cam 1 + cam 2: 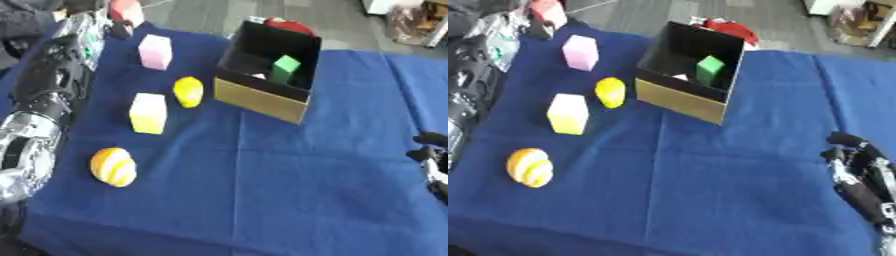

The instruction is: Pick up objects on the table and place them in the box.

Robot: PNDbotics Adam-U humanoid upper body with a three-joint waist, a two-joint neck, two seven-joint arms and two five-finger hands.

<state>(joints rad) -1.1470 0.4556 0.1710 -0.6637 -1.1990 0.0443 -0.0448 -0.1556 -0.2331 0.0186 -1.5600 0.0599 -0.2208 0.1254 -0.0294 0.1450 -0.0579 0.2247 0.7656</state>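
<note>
Closest to us, the orange striped ball [113,167] sits low on the blue surface [262,190], with the yellow block [148,113], lemon [188,91] and pink block [156,52] ranged behind it. Our left robot hand [125,15] is up at the far corner; we cannot tell its fingers, or whether it has the red thing [123,7] there. Our right robot hand [859,175] rests open, holding nothing. We see a green block [284,69] already in the box [262,100]. Risk, as we judge it: the ball rolls off when nudged, and a careless reach could shove the box.
</note>
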